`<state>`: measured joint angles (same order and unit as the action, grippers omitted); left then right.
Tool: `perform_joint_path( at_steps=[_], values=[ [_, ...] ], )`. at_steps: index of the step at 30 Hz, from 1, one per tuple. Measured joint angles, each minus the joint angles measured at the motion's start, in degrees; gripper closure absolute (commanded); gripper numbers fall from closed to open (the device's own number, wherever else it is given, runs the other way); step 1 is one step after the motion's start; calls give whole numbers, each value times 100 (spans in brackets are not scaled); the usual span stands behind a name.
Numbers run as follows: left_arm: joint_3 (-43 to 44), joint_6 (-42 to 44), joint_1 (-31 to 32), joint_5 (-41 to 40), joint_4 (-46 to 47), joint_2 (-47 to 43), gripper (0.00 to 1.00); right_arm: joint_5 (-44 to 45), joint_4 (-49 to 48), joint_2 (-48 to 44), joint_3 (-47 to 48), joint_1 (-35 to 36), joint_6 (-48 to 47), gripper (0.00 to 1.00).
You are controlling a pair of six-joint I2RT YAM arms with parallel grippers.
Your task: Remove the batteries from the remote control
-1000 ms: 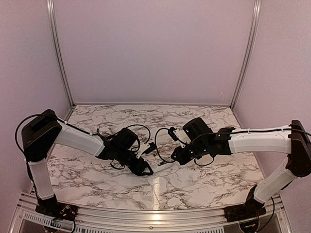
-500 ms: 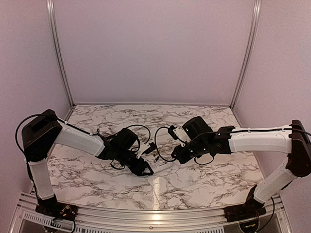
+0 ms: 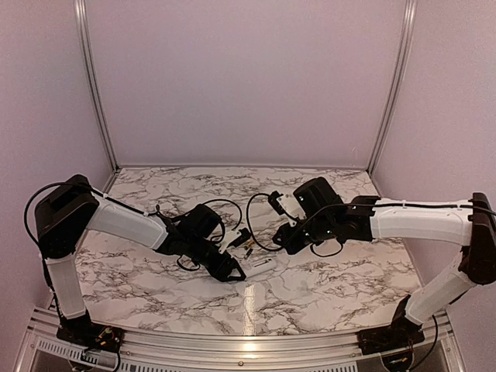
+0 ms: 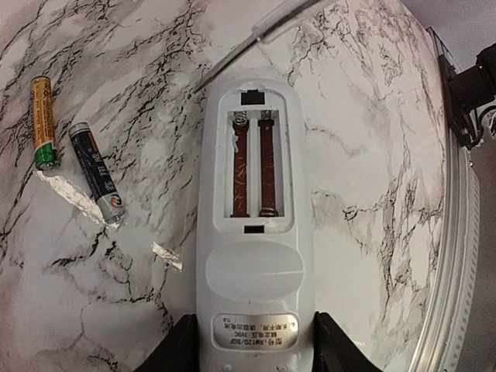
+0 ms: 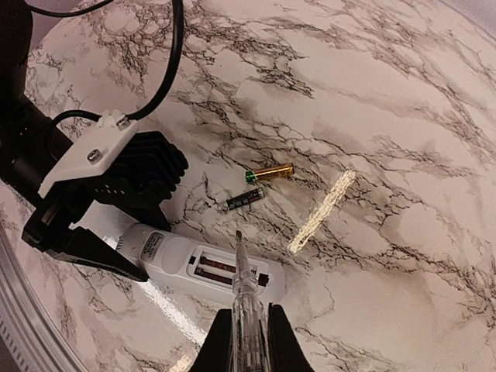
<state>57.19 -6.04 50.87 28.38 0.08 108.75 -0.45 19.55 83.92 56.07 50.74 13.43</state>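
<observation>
- Unloading looks finished: nearest the edge rail [image 4: 457, 256], the remote control [image 4: 252, 256] lies back-up, its tail clamped between the left gripper's [image 4: 252, 345] fingers, its compartment [image 4: 252, 167] bare.
- Right gripper [image 5: 246, 341] is closed round the pen-like tool [image 5: 242, 283], whose tip is near the remote's far end; the next move is probably lifting it off and releasing.
- Batteries [image 4: 97, 174] lie together just beyond the remote, apart from it.
- Open marble table [image 5: 403, 93] beyond offers retreat room.
</observation>
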Motion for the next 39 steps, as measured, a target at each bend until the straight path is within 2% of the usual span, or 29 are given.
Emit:
perform_joint_path(
  at_steps=[11,16,23,29,35,39],
  values=[
    [0,186,22,-509,-66,-107,70,260,380,-603,680,-48,-160,100],
    [-101,219,39,-949,-85,-339,62,177,452,-601,918,-367,-195,100],
    [-254,267,179,-1517,-83,-664,35,-170,455,-546,1211,-957,-326,100],
    [-481,260,326,-1882,-11,-1058,14,-378,400,-354,1473,-1021,-444,100],
    [-763,192,343,-2201,33,-1495,5,-516,404,-282,1506,-1027,-448,100],
    [-800,114,343,-2441,28,-1794,3,-498,404,-334,1473,-1027,-446,100]
  ],
)
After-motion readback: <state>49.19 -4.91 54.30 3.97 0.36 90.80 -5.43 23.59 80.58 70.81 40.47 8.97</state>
